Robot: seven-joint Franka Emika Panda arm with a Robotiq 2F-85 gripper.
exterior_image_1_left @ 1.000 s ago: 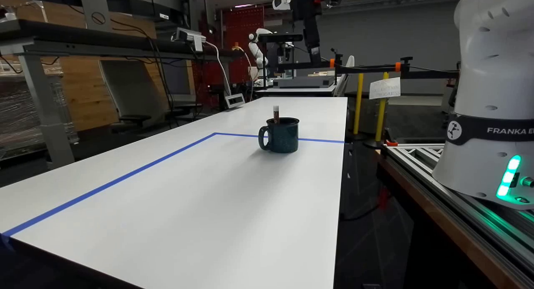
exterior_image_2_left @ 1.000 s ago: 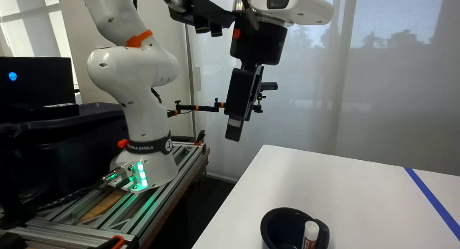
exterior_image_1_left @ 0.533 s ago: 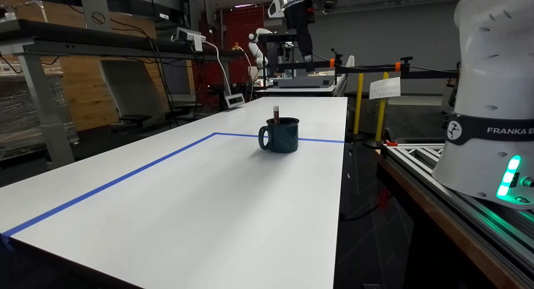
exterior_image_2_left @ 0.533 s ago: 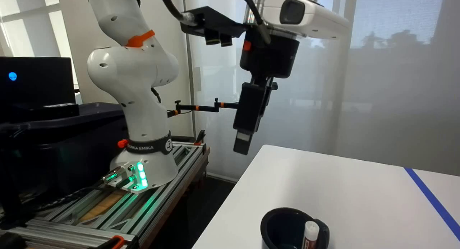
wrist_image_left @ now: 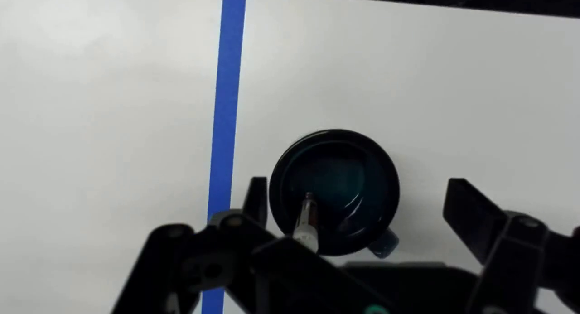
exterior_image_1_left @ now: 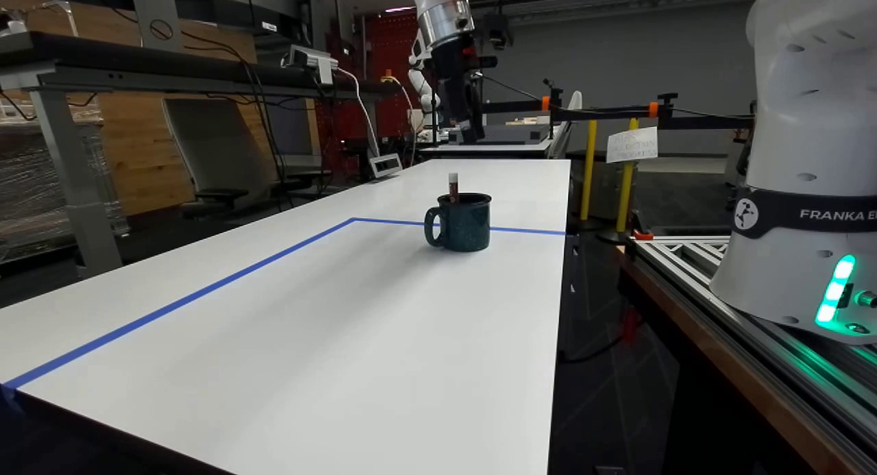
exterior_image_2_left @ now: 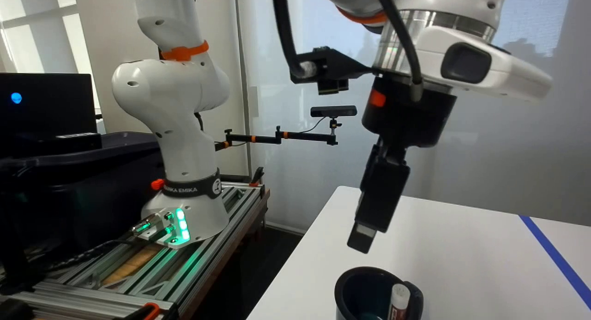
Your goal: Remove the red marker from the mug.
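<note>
Daylight glows through the window shade point(exterior_image_2_left: 498, 140); a soft shadow lies across my counter point(exterior_image_1_left: 411, 393). In the wrist view, glare whitens the upper left, and my claw point(wrist_image_left: 358, 198) looks dark, blurred.

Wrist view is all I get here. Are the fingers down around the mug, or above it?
Observer: Above. In both exterior views the gripper hangs over the mug, with a gap showing between them.
Operator: Side-on, does the marker clear the rim?
Observer: Yes. In an exterior view the red marker stands up past the mug's rim.
Operator: Gripper plumb?
Observer: No, it's tilted in both exterior views.
</note>
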